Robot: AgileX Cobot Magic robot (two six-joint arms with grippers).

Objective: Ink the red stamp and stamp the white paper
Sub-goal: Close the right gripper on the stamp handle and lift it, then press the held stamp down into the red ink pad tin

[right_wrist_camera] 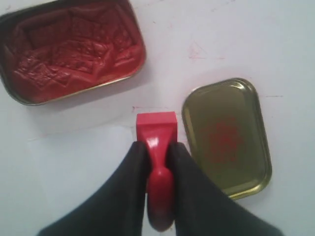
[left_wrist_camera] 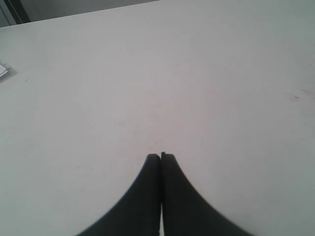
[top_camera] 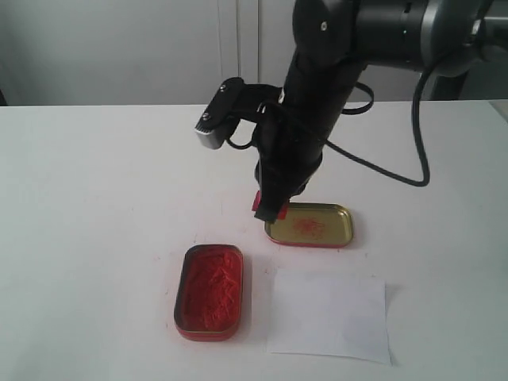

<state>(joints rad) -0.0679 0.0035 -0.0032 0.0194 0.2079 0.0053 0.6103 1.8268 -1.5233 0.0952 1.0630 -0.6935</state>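
The red stamp (right_wrist_camera: 156, 125) is clamped by the right gripper (right_wrist_camera: 156, 150) beside the lid (right_wrist_camera: 246, 162); the left gripper (left_wrist_camera: 160, 157) is closed, empty, over bare tabletop (left_wrist_camera: 197, 73).

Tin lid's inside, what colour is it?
The lid is gold with a red smudge, clearest in the right wrist view.

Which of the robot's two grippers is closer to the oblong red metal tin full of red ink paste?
Right. The right gripper, holding the small red plastic stamp, hangs close by the red ink tin. The left gripper shows only bare white table, no tin.
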